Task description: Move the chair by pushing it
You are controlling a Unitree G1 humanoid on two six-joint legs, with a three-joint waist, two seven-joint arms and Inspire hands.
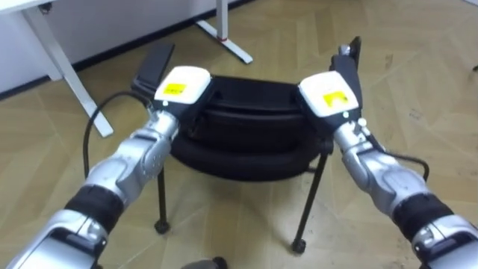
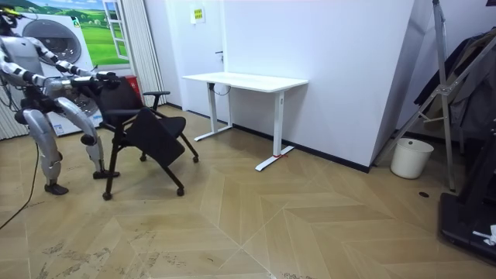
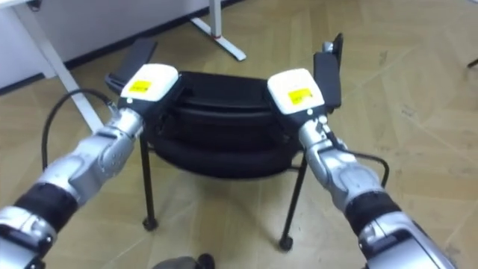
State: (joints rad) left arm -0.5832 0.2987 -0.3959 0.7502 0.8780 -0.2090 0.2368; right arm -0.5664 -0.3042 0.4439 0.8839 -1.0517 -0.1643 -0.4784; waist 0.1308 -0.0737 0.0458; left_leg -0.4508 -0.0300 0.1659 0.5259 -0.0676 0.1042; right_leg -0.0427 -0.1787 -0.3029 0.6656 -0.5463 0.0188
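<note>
Black chair [image 1: 246,131] between both hands [image 1: 183,86] [image 1: 328,96]

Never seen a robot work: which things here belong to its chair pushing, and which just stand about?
In the job: black office chair; left hand and right hand at its backrest.
Standing about: white desk; white bucket.

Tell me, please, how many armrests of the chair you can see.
2. The left armrest lies just past the left hand; the right armrest rises just past the right hand, at either end of the chair back. None seems hidden.
</note>
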